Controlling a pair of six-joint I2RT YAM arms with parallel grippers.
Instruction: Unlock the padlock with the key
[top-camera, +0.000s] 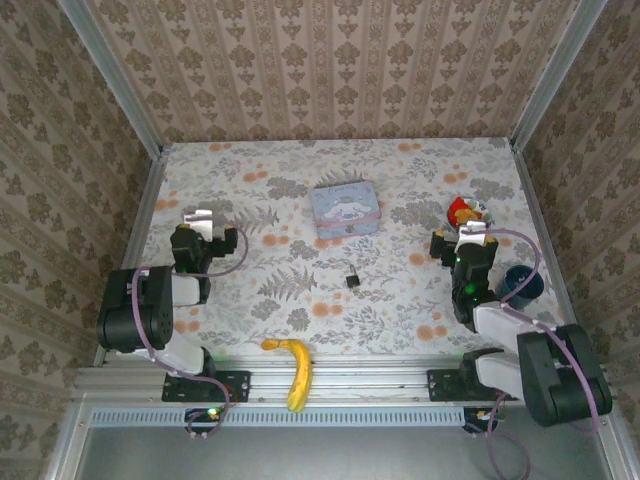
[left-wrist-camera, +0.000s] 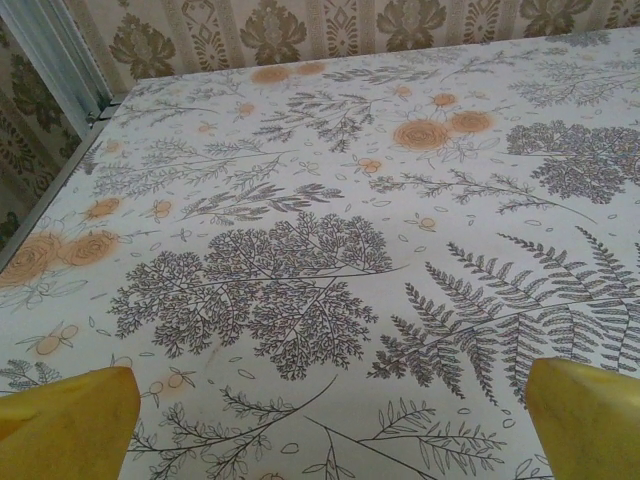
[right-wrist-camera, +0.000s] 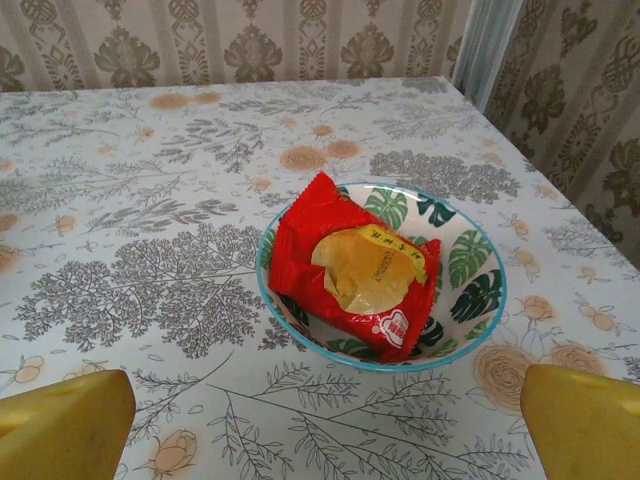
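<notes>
We see the small black blocky padlock (top-camera: 352, 281) lying alone on the floral-patterned table (top-camera: 262, 168), about midway between the 2 arms. It sits just in front of the pale blue square tin with a cartoon print (top-camera: 345, 210), apart from it and nearer the arm bases.

In the overhead view the left gripper (top-camera: 200, 217) stands over the left part of the table. The padlock lies well to its right and a little nearer the front edge. From the left wrist, this gripper (left-wrist-camera: 328, 425) has its 2 yellow fingertips (left-wrist-camera: 65, 420) at the bottom corners of the view, spread wide, with bare tablecloth between them and nothing held.

The right gripper (top-camera: 472, 233) stands over the right part of the table. The padlock lies well to its left and again slightly nearer the front. From the right wrist, this gripper (right-wrist-camera: 325, 425) is likewise spread wide with nothing in it, its yellow fingertips (right-wrist-camera: 60, 425) far apart. Just beyond them stands a round leaf-printed bowl with a turquoise rim (right-wrist-camera: 490, 300), which holds a red plastic snack packet (right-wrist-camera: 340, 265).

A dark blue cup (top-camera: 521, 285) stands beside the right arm near the table's right edge. A yellow banana (top-camera: 293, 371) lies across the metal rail at the front, between the 2 bases.
</notes>
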